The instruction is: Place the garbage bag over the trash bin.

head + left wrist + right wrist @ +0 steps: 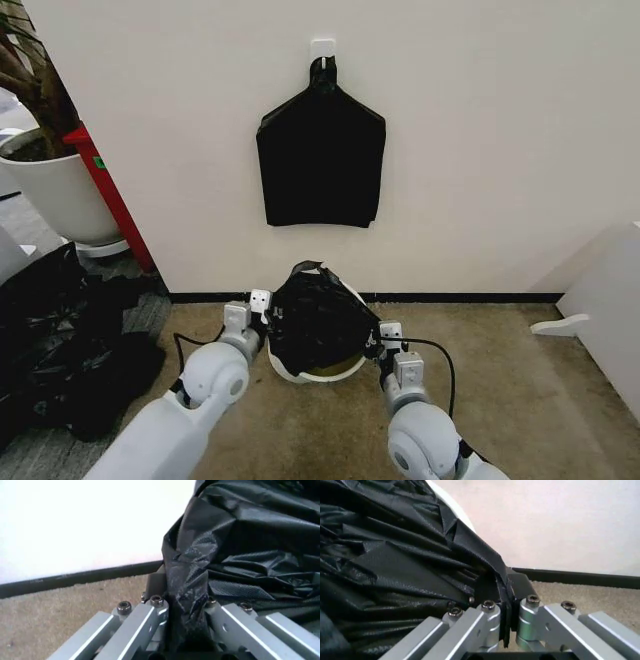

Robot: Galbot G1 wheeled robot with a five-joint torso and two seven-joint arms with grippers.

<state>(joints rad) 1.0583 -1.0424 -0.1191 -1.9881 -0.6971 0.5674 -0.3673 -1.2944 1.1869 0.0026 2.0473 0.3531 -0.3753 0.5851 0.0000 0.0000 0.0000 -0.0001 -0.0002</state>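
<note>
The trash bin stands on the carpet against the wall, and its cream rim shows below and beside the garbage bag. The wrinkly black bag is stretched across the bin's mouth between my two grippers. At the bin's left side, my left gripper is shut on the bag's edge; the left wrist view shows the film pinched between the fingers. My right gripper is at the bin's right side, shut on the opposite edge of the bag. A strip of the bin's rim shows past the film.
A flat black bundle hangs from a wall hook above the bin. A big white plant pot and a red post stand at far left, with a large black plastic heap on the floor. White furniture sits at right.
</note>
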